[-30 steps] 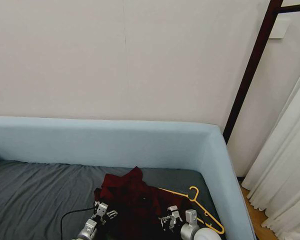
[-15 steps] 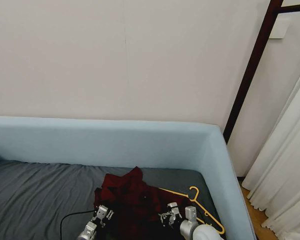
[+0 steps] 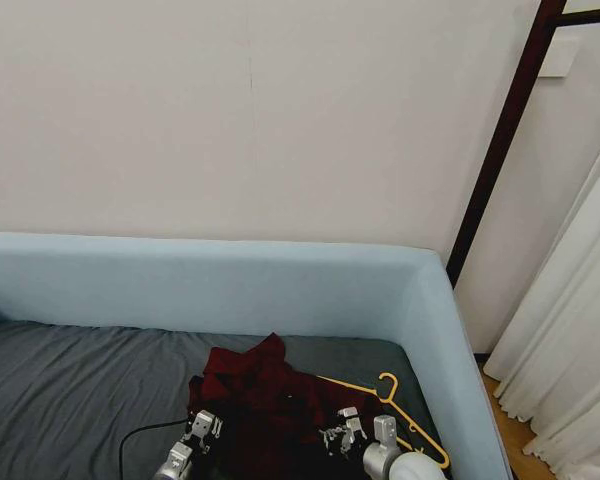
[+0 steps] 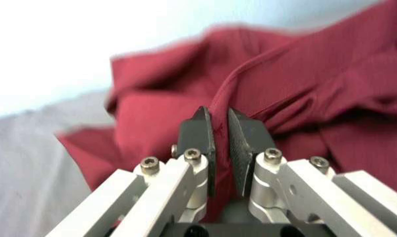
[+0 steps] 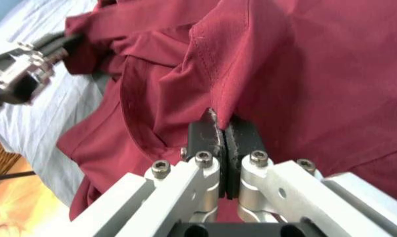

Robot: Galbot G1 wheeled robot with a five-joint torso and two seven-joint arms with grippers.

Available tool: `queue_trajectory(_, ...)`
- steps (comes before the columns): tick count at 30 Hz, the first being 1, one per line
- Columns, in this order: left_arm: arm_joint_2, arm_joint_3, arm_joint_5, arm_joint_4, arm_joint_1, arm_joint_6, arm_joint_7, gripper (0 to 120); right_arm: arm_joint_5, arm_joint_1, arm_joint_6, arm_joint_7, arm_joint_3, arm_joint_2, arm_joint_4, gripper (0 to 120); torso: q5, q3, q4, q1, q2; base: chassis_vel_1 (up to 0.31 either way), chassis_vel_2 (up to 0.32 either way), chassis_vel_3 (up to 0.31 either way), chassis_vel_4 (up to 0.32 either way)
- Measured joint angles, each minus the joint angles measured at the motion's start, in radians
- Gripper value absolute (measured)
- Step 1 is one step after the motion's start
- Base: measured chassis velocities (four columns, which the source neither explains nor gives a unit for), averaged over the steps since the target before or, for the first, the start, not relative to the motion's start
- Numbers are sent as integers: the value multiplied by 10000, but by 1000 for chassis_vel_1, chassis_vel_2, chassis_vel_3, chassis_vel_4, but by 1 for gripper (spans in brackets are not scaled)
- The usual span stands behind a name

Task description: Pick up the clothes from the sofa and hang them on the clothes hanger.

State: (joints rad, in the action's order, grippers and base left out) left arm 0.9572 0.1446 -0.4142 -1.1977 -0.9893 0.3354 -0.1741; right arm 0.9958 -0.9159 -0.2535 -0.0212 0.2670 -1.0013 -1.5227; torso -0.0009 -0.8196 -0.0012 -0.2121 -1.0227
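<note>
You have one dark red shirt (image 3: 265,385) lying crumpled on the grey seat of the one sofa (image 3: 230,280), towards its right end, and both arms are on it.

Your left gripper (image 3: 205,425) sits at the shirt's left edge. In the left wrist view its two fingers (image 4: 197,133) stand almost together, with a raised seam of the shirt running up between them. I judge it a pinch, though a thin one.

Your right gripper (image 3: 342,430) is in from the shirt's right edge. In the right wrist view its fingers (image 5: 204,138) are pressed tight on a fold of the cloth that peaks just above them.

So the shirt spans the gap between your two grippers, its long axis running roughly from one to the other, across the sofa.

One yellow hanger (image 3: 394,400) lies on the seat, just beside the right gripper, on the side away from the left one. Its bar runs slantwise from the shirt's far edge towards the sofa's front right corner, hook pointing to the backrest. Your right arm is clearly the nearer one to it.

Count: one shirt, one hanger, two grippers.
</note>
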Motion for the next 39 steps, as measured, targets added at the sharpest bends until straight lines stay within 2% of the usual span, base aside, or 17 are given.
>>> queue_trajectory(4, -646, -449, -556, -1837, -434, -241, -309, 7, 20, -142, 56, -198, -531, 448, -906, 0, -1, 1, 1, 0, -1, 0, 0, 0, 0)
queue_trajectory(5, -646, -449, -556, -1837, -434, -241, -309, 7, 20, -142, 56, -198, -531, 448, -906, 0, -1, 1, 1, 0, -1, 0, 0, 0, 0)
queue_trajectory(9, -1585, -802, -1242, -3693, -489, -734, -390, 7, 352, 182, -6, -387, -842, 1248, -1726, 0, 4, 0, 1, 0, -1, 0, 0, 0, 0)
queue_trajectory(12, -1811, -835, -1386, -3997, -443, -814, -380, 7, 480, 287, -23, -421, -884, 1524, -1951, 0, 2, 0, 0, 0, -1, 0, 0, 0, 0)
queue_trajectory(13, -2194, -871, -1615, -4446, -328, -932, -367, 7, 628, 443, -45, -466, -912, 1876, -2210, 0, -2, 0, -1, 0, -2, 0, 0, 0, 0)
queue_trajectory(16, -3385, -920, -2447, -5709, 250, -1393, -582, 7, 1276, 1351, -184, -639, -879, 2981, -3139, 0, 2, 0, -3, 0, -1, 0, 0, 0, 0)
queue_trajectory(18, -3590, -920, -2687, -5955, 421, -1522, -661, 7, 1464, 1658, -242, -700, -846, 3166, -3319, 0, -3, 0, -1, 0, -2, 0, 0, 0, 0)
queue_trajectory(21, -4462, -897, -4015, -6991, 1723, -2243, -1027, 7, 2533, 3784, -573, -1016, -141, 3655, -3622, 0, 3, -1, -4, 0, -1, 0, 0, 0, 0)
queue_trajectory(22, -4647, -997, -4259, -7177, 1917, -2400, -1057, 7, 2925, 4626, -632, -1044, 257, 3687, -3524, 0, 5, -1, -8, 0, -1, 0, 0, 0, 0)
queue_trajectory(23, -4647, -997, -4259, -7177, 1917, -2400, -1057, 7, 2925, 4626, -632, -1044, 257, 3687, -3524, 0, 5, -1, -8, 0, -1, 0, 0, 0, 0)
queue_trajectory(25, -5198, -1286, -4844, -7514, 2332, -2714, -1154, 7, 3550, 6503, -838, -1073, 885, 3584, -3124, 0, -5, -1, 7, -2, -1, 0, 0, 0, 0)
queue_trajectory(26, -5198, -1286, -4844, -7514, 2332, -2714, -1154, 7, 3550, 6503, -838, -1073, 885, 3584, -3124, 0, -5, -1, 7, -2, -1, 0, 0, 0, 0)
queue_trajectory(28, -5685, -1392, -5254, -7657, 2806, -2874, -1161, 7, 3847, 7475, -1017, -1071, 1309, 3511, -2910, 0, -1, -1, 8, -1, -1, 0, 0, 0, 0)
queue_trajectory(30, -6190, -1645, -5589, -7788, 3045, -3000, -1154, 7, 3994, 8373, -1116, -1053, 1834, 3279, -2601, 0, -3, -1, -7, -1, -1, 0, 0, 0, 0)
queue_trajectory(32, -6705, -2029, -5910, -7877, 3115, -3101, -1159, 7, 4117, 9318, -1145, -1031, 2359, 2845, -2125, 0, 6, -1, 0, -1, -1, 0, 0, 0, 0)
queue_trajectory(36, -7163, -2131, -6262, -7719, 3707, -3191, -1159, 7, 4137, 10482, -1145, -903, 2891, 2367, -1434, 0, -5, -1, 9, -1, -1, 0, 0, 0, 0)
queue_trajectory(39, -7362, -2189, -6479, -7684, 4017, -3265, -1158, 7, 4131, 11007, -1140, -845, 3113, 2172, -1091, 0, -3, -1, 1, -1, 0, 0, 0, 0, 0)
